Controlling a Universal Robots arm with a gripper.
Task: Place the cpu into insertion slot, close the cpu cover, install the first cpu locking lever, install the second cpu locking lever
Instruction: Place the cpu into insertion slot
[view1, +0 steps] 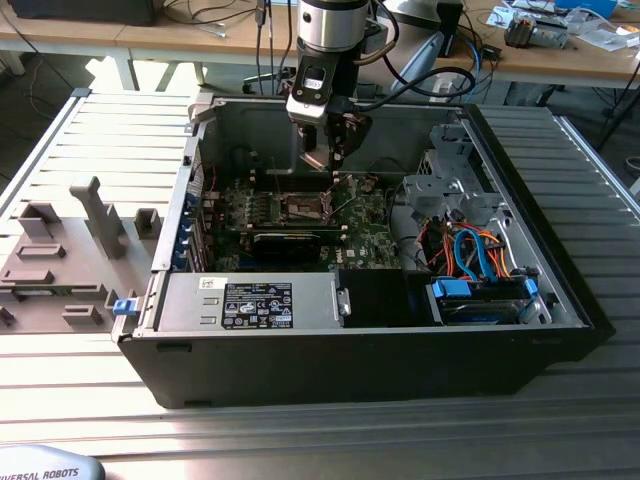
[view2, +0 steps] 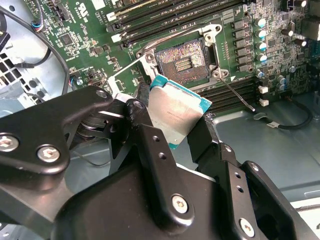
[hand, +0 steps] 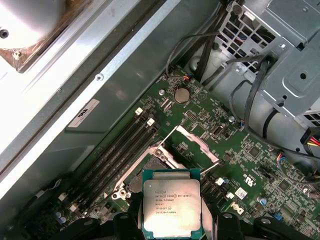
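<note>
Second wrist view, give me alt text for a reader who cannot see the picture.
A black tool grips a flat square silver-grey metal chip by two opposite edges and holds it tilted. Just beyond the chip lies a small square socket with a dark centre and silvery border, set in a green circuit board. The chip is apart from the socket, not yet seated.

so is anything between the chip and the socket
No, just open air: in the second wrist view the chip hangs by the uncovered socket.
</note>
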